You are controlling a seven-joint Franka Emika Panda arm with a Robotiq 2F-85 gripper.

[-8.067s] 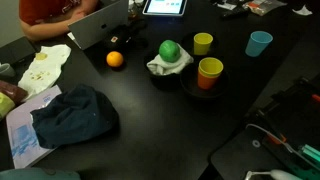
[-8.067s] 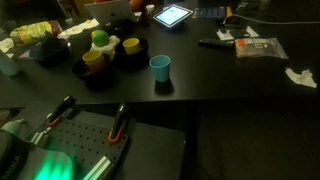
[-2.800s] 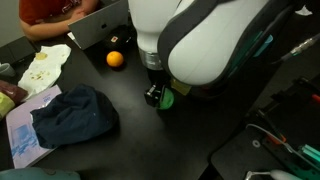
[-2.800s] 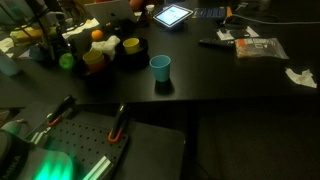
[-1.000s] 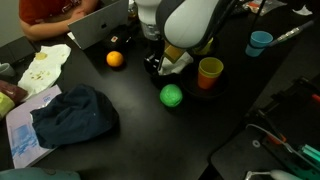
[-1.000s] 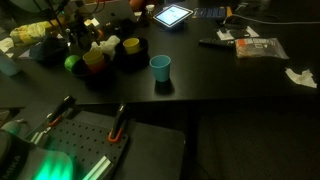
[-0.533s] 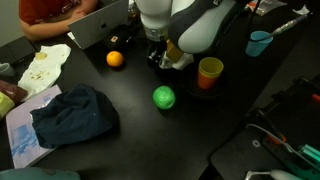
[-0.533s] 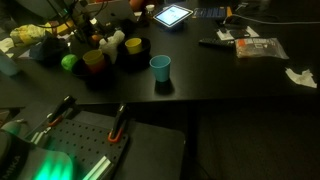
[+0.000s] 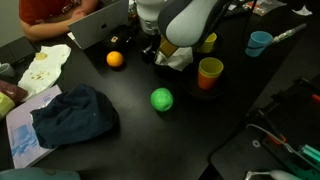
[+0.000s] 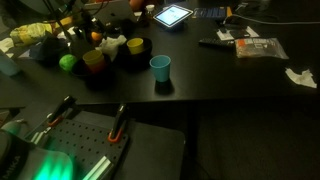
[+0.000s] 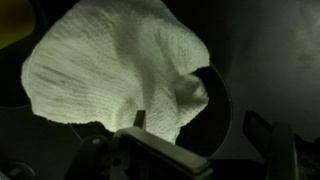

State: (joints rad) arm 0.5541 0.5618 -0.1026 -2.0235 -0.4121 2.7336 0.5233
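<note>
While the fingers (image 9: 153,50) stand spread wide with nothing pinched between them, they hang just above a white cloth (image 9: 177,58) that lies bunched in a dark bowl (image 11: 216,100). From the wrist view the cloth fills the space ahead of the fingers. Its lower fold reaches close to one fingertip (whether it touches, I cannot tell).

A green ball (image 9: 162,99) rests alone on the black tabletop (image 9: 240,110). It is clear of the fingers and on the camera's side of them in an exterior view, touching neither cloth nor bowl. Just past the cloth from the fingers stands an orange cup (image 9: 210,72), with a yellow cup (image 9: 207,42) behind it. A blue cup (image 9: 260,43) stands well apart, farther out the same way.

On the fingers' opposite side an orange (image 9: 115,59) sits near them. Beyond it a dark garment (image 9: 75,115) lies crumpled, well away. A laptop (image 9: 95,25) and a person (image 9: 45,15) are at the tabletop's far edge, behind the orange.
</note>
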